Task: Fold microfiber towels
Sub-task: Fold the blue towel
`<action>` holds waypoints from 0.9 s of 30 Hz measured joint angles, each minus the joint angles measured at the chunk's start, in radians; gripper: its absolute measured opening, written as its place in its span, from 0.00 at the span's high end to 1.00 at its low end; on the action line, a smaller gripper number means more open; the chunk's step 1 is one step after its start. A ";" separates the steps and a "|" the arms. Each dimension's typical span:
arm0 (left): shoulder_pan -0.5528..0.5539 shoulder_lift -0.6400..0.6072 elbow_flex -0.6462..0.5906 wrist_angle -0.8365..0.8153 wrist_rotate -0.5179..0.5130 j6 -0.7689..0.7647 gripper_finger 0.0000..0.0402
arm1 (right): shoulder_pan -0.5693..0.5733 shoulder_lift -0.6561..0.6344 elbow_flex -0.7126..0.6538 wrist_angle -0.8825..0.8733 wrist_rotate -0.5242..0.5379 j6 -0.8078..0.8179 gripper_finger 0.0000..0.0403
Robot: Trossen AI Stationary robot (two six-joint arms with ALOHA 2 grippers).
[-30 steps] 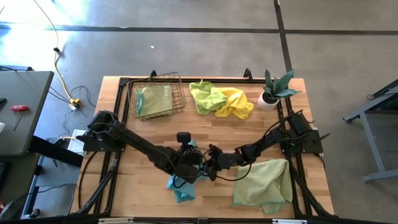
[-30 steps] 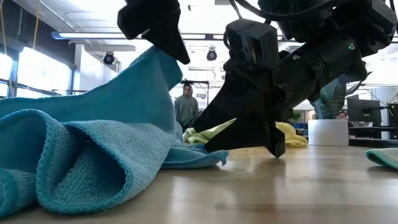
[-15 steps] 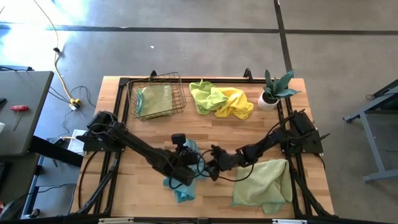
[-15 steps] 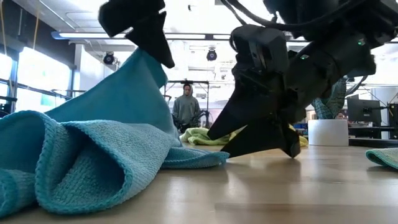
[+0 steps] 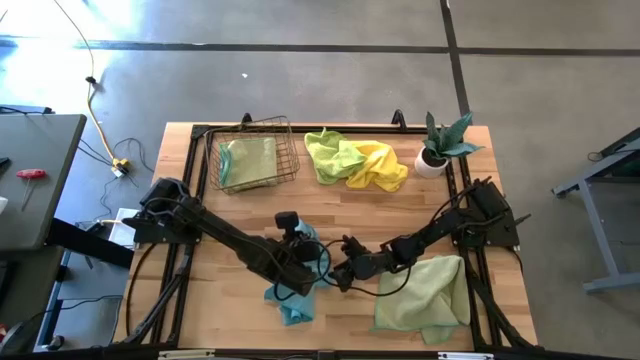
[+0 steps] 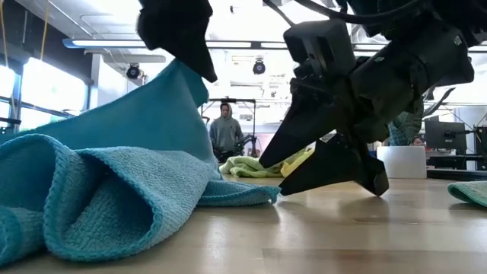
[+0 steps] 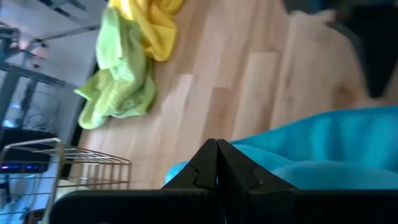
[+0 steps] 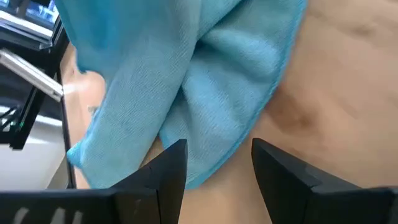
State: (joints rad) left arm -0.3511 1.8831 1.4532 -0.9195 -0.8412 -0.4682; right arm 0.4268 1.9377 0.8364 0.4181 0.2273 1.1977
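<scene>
crumpled teal towel [image 5: 291, 297], one corner lifted

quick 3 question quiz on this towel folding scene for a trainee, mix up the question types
1. True or false: the left gripper is shut on the teal towel, lifting part of it off the table.
2. What lies in the wire basket? A) a yellow towel B) a pale green towel C) nothing
3. The right gripper is ____, low over the table beside the teal towel's edge.

Key: 1 true; 2 B; 3 open
</scene>
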 joint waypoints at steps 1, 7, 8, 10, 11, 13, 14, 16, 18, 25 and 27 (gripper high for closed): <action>0.001 0.000 0.000 0.001 -0.008 0.003 1.00 | 0.001 0.001 0.011 -0.015 -0.009 -0.001 0.57; 0.006 0.000 0.041 0.005 -0.008 0.045 1.00 | 0.000 0.004 0.097 -0.193 -0.023 -0.020 0.57; 0.006 0.000 0.049 0.004 -0.008 0.058 1.00 | -0.002 0.004 0.105 -0.205 -0.025 -0.028 0.57; 0.005 0.000 0.066 0.004 -0.009 0.081 1.00 | -0.008 0.004 0.113 -0.216 -0.031 -0.043 0.57; 0.005 0.000 0.074 0.004 -0.009 0.089 1.00 | -0.008 0.004 0.114 -0.217 -0.030 -0.044 0.57; 0.003 0.000 0.090 0.003 -0.009 0.108 1.00 | -0.013 0.004 0.114 -0.216 -0.026 -0.047 0.57; 0.003 0.000 0.100 0.003 -0.009 0.117 1.00 | -0.014 0.004 0.114 -0.216 -0.026 -0.047 0.57; 0.003 0.000 0.120 0.003 -0.017 0.134 1.00 | -0.015 0.004 0.114 -0.215 -0.026 -0.050 0.57; 0.003 0.000 0.140 -0.004 -0.019 0.149 1.00 | -0.015 0.004 0.114 -0.215 -0.024 -0.067 0.57; 0.006 -0.001 0.147 -0.127 0.055 0.044 1.00 | -0.017 0.002 0.120 -0.267 -0.044 -0.147 0.57; 0.010 -0.001 0.131 -0.187 0.083 -0.004 1.00 | -0.016 0.002 0.120 -0.279 -0.045 -0.162 0.57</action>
State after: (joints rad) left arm -0.3408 1.8820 1.5837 -1.1068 -0.7579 -0.4726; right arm 0.4105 1.9392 0.9564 0.1391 0.1828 1.0355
